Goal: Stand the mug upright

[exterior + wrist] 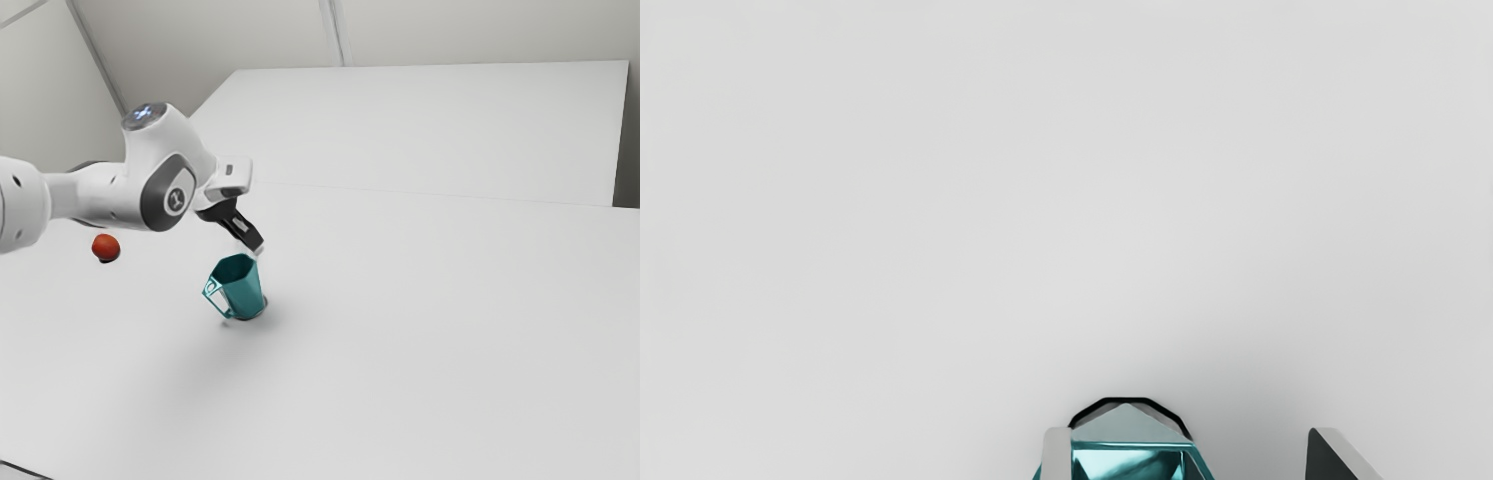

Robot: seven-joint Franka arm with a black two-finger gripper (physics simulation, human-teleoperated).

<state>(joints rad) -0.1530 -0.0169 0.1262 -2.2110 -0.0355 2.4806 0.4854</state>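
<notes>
The gripper point(257, 249) is held with fingers spread near the mug point(244, 292), from which a red ball point(105, 247) is set well apart.

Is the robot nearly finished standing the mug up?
Looks done: the teal mug seems to stand on its base on the table, mouth up. In hand: nothing; the claw is near the mug's rim, fingers wide apart. Left: probably just moving the claw well away.
</notes>
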